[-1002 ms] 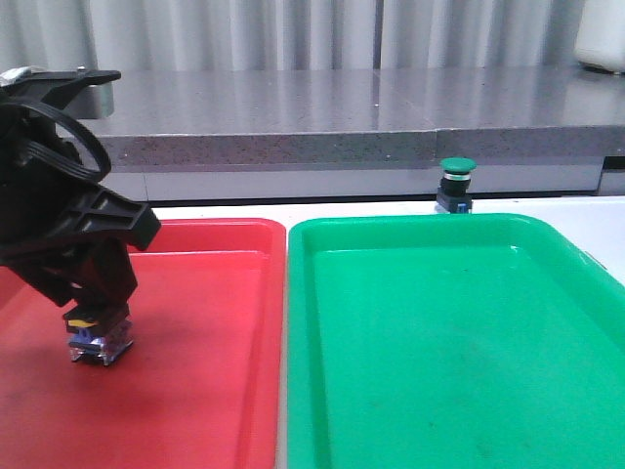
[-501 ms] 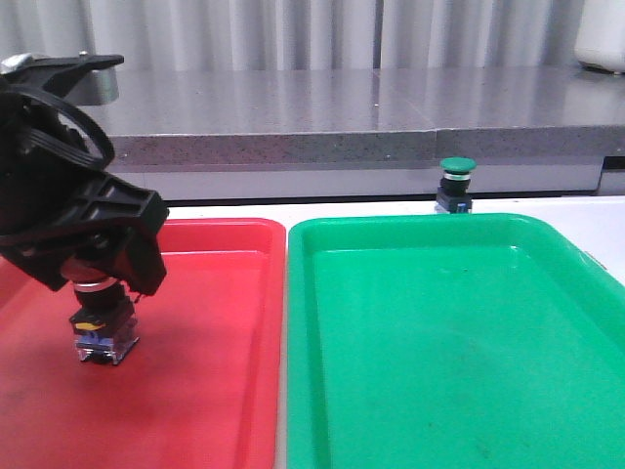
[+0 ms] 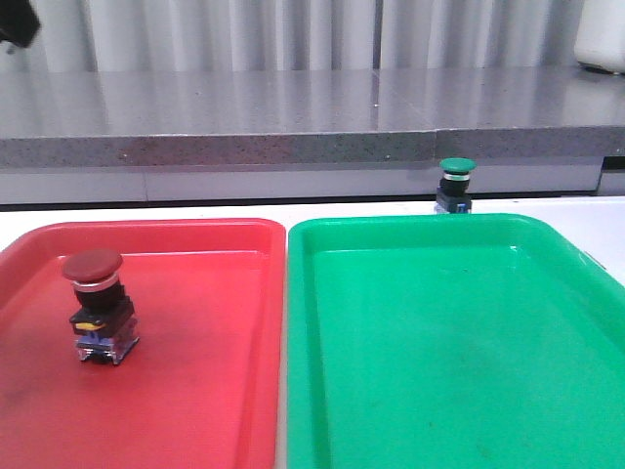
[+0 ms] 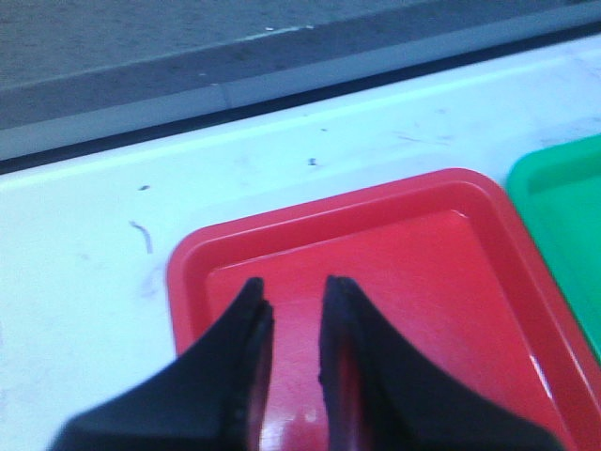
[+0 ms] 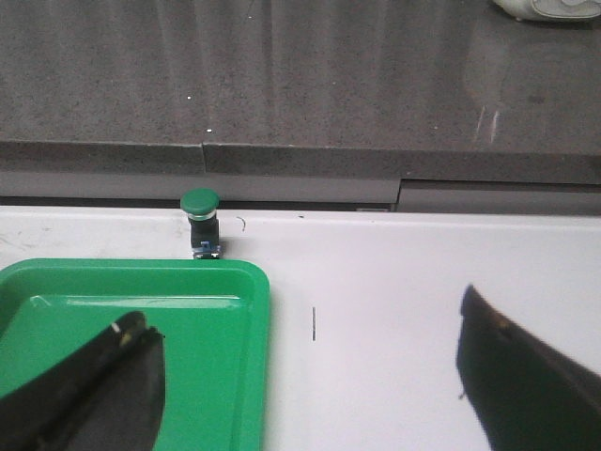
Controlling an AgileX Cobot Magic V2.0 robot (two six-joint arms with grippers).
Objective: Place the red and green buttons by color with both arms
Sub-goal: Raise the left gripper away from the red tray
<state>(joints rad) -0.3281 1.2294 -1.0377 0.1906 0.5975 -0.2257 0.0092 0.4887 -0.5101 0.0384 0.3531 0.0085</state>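
Note:
The red button (image 3: 96, 305) stands upright alone in the left part of the red tray (image 3: 215, 234). The green button (image 3: 456, 184) stands on the white table just behind the green tray (image 3: 420, 227); it also shows in the right wrist view (image 5: 200, 222). My left gripper (image 4: 293, 287) hangs above the red tray's (image 4: 188, 263) far left corner, its jaws a little apart with nothing between them. Only a black corner of that arm (image 3: 15, 24) shows in the front view. My right gripper (image 5: 305, 315) is wide open and empty over the green tray's (image 5: 254, 310) right rim.
A grey stone ledge (image 3: 312, 117) runs along the back of the white table (image 5: 423, 272). A white object (image 3: 601, 34) stands on it at the far right. The two trays lie side by side, almost touching.
My left gripper has let go of the red button and risen up and out of the front view. The red button stays standing in the red tray. The green button has not moved.

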